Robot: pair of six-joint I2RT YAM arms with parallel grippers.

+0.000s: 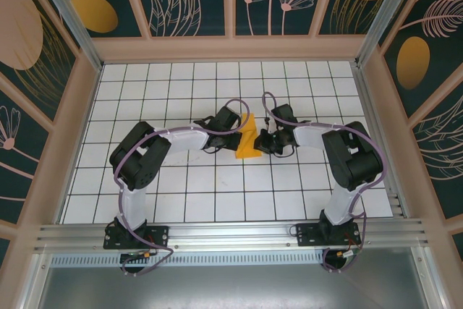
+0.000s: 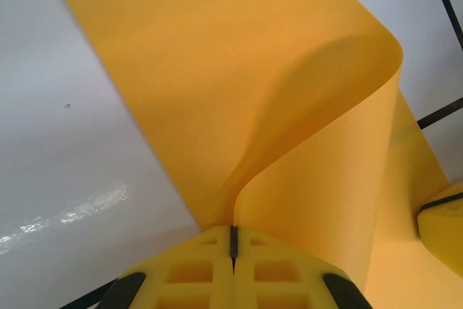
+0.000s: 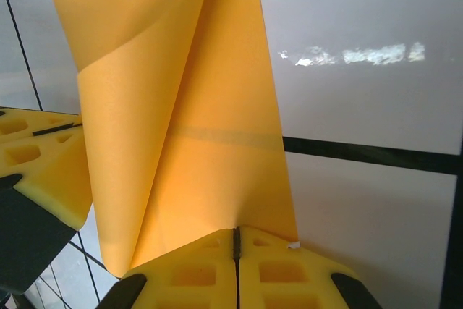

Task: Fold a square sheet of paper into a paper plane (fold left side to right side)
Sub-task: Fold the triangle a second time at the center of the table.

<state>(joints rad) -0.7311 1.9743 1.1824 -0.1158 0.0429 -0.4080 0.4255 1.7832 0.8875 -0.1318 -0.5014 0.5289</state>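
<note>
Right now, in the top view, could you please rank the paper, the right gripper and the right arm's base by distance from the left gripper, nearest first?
1. square sheet of paper: pinched in the left gripper, mid-table.
2. right gripper: just right, gripping the paper too.
3. right arm's base: near edge, right.

In the left wrist view the square sheet of paper point(image 2: 217, 70) runs off the top edge and the left claw point(image 2: 233, 242) is cropped at the bottom; the right claw point(image 3: 236, 242) is cropped likewise in its own view; from above, both claws cover part of the sheet.
</note>
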